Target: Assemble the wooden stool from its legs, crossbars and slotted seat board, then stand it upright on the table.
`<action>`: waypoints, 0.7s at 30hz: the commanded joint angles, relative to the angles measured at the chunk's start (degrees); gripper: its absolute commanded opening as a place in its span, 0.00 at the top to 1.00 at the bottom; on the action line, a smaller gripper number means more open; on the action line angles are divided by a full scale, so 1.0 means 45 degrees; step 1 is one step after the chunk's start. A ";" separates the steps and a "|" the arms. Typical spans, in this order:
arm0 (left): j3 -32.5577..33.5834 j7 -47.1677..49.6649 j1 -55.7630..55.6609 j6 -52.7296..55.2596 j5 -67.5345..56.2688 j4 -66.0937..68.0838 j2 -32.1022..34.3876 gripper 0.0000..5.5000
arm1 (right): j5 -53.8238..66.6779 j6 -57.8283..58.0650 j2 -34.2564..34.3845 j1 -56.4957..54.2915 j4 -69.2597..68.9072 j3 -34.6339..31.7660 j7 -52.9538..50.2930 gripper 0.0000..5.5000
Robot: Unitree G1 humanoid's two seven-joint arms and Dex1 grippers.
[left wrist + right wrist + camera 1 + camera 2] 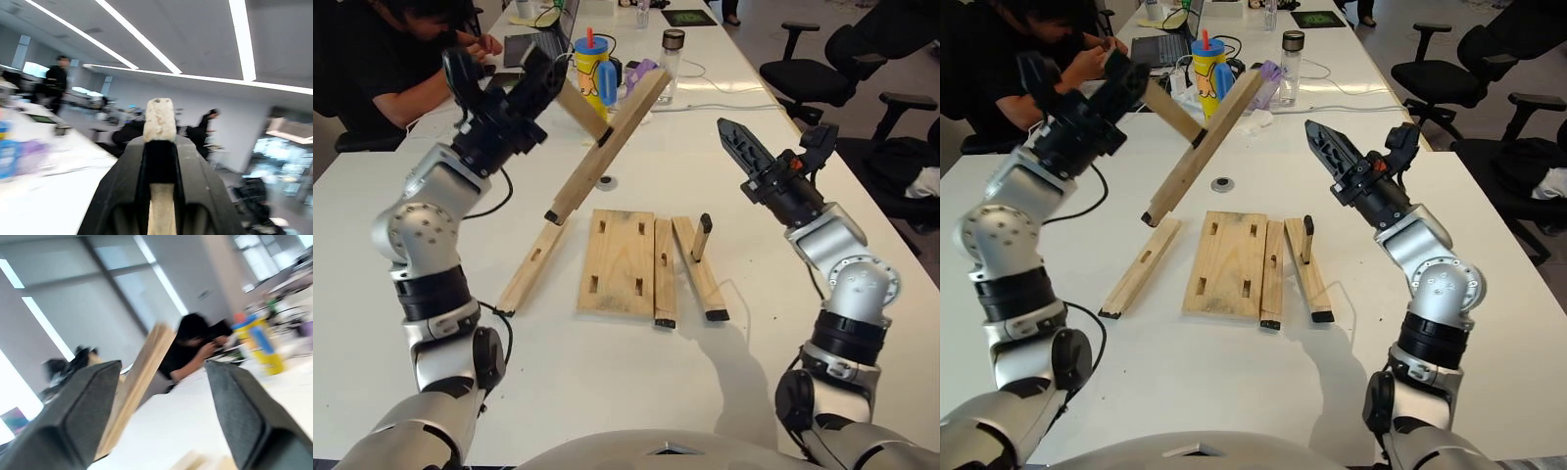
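Fingers (195,171) of the left gripper (548,73) are clamped on a crossbar (579,106) joined to a raised, tilted leg (607,147). Fingers (83,411) of the right gripper (734,142) gape wide, empty. Below and between them, the seat board (617,259) lies flat on the white table (607,392). Office chairs (813,69) stand beyond the right fingers.

Crossbar (159,120): its sides are disappearing between the clamping fingers (195,186) of the left gripper (160,152), its near length running off the picture's edge.
Lifted leg (139,377): smearing into blur in the right wrist view; its lower end is slipping behind one finger of the right gripper (164,369).
Joint (605,137): looking too small to judge, possibly pegged.
Cup (259,342): blurring to yellow and blue smears.
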 commanded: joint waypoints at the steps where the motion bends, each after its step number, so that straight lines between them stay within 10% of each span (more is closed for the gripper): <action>1: 0.0513 0.0139 -0.0435 0.1703 -0.2941 0.0376 0.0159 0.92 | 0.1058 0.1159 -0.0746 -0.0238 0.0170 0.0458 0.0487 0.28; 21: -0.0211 0.1010 -0.0009 0.2982 -0.6526 0.1161 0.0391 0.92 | 0.7053 0.1549 -0.1718 -0.0331 0.0522 0.0684 -0.1027 0.25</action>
